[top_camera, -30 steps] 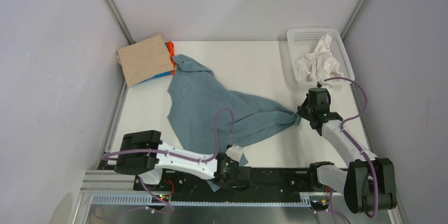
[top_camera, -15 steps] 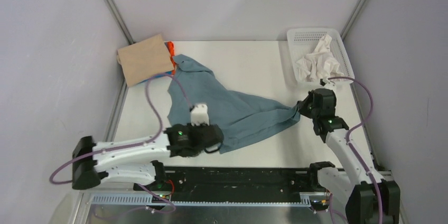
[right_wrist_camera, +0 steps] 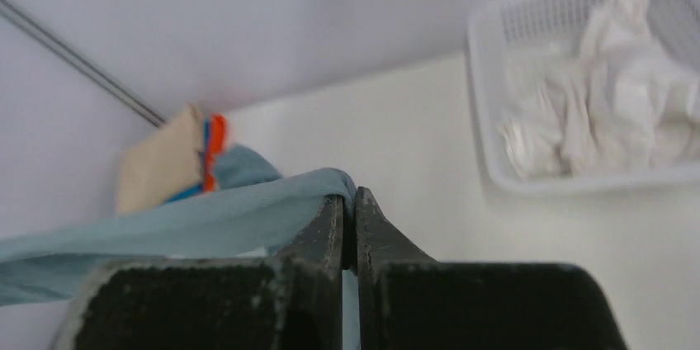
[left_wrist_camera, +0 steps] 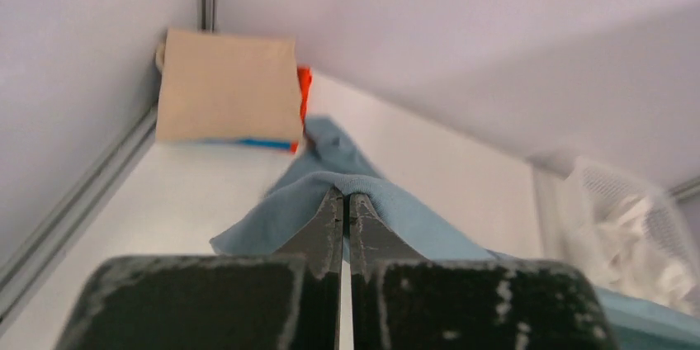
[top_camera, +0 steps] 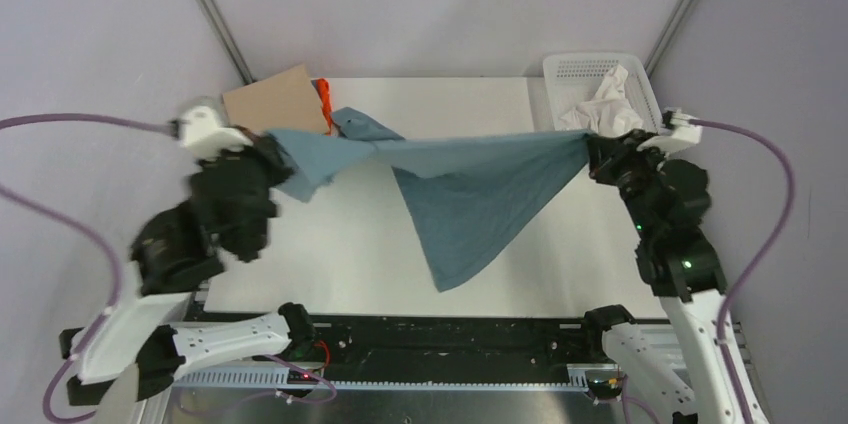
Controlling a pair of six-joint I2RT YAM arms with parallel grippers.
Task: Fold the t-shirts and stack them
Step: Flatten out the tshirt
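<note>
The left jaws are pressed together on a fold of the blue-grey shirt (left_wrist_camera: pixel 347 185), the cloth bunched over their tips. The right jaws are likewise closed, pinching another edge of the same shirt (right_wrist_camera: pixel 206 218).

Between the two grips the shirt (top_camera: pixel 470 194) is pulled into a taut line across the bench (top_camera: pixel 450 104), left to right. Below that line a wide pointed flap hangs toward the near side; whether its tip touches the bench cannot be told. A bunched part of the shirt lies just beside the folded stack in the far left corner.

That stack has a tan shirt (top_camera: pixel 275 99) on top, with an orange shirt (top_camera: pixel 324 94) and a bright blue shirt (left_wrist_camera: pixel 239 143) showing at its edges.

In the far right corner stands a white basket (top_camera: pixel 570 69) holding crumpled white cloth (top_camera: pixel 605 109), close behind the right jaws.
</note>
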